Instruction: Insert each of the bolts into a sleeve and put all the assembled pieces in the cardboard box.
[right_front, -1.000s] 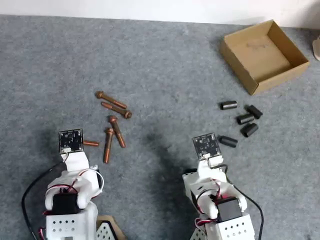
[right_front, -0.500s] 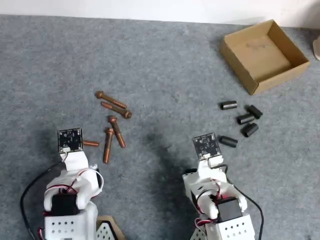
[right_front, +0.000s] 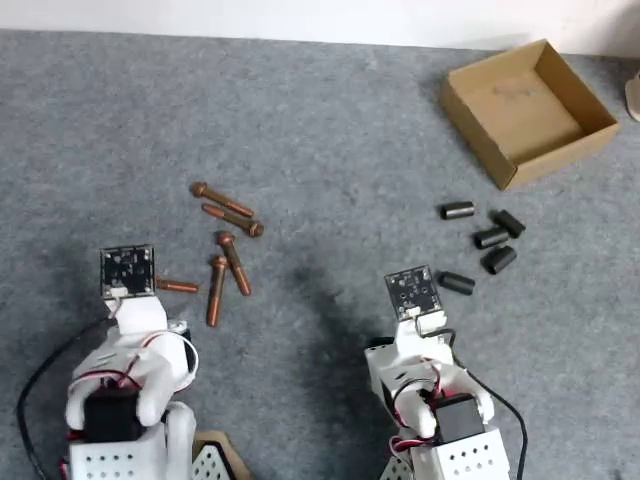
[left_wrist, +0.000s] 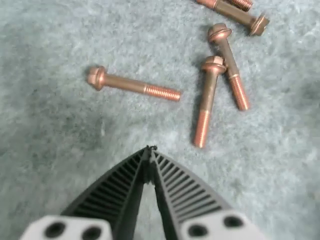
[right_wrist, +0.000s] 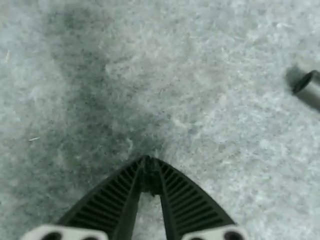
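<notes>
Several copper bolts (right_front: 222, 255) lie scattered on the grey carpet at centre left. Several black sleeves (right_front: 490, 238) lie at the right, below the open cardboard box (right_front: 478, 128). My left arm (right_front: 127, 272) stands just left of the bolts. In the left wrist view my left gripper (left_wrist: 149, 149) is shut and holds nothing, its tips short of one bolt (left_wrist: 132, 85) lying crosswise, with a second bolt (left_wrist: 207, 100) beside it. My right arm (right_front: 412, 292) stands left of the nearest sleeve (right_front: 456, 283). My right gripper (right_wrist: 146, 161) is shut on nothing above bare carpet, a sleeve (right_wrist: 307, 87) off to one side.
Grey carpet covers the whole table. The cardboard box stands at the far right corner near the back edge. Open carpet lies between the bolts and the sleeves. A pale object (right_front: 633, 95) shows at the right edge.
My left arm has shifted a little to the left and away from its base, uncovering more of the nearest bolt. The right arm has not moved.
</notes>
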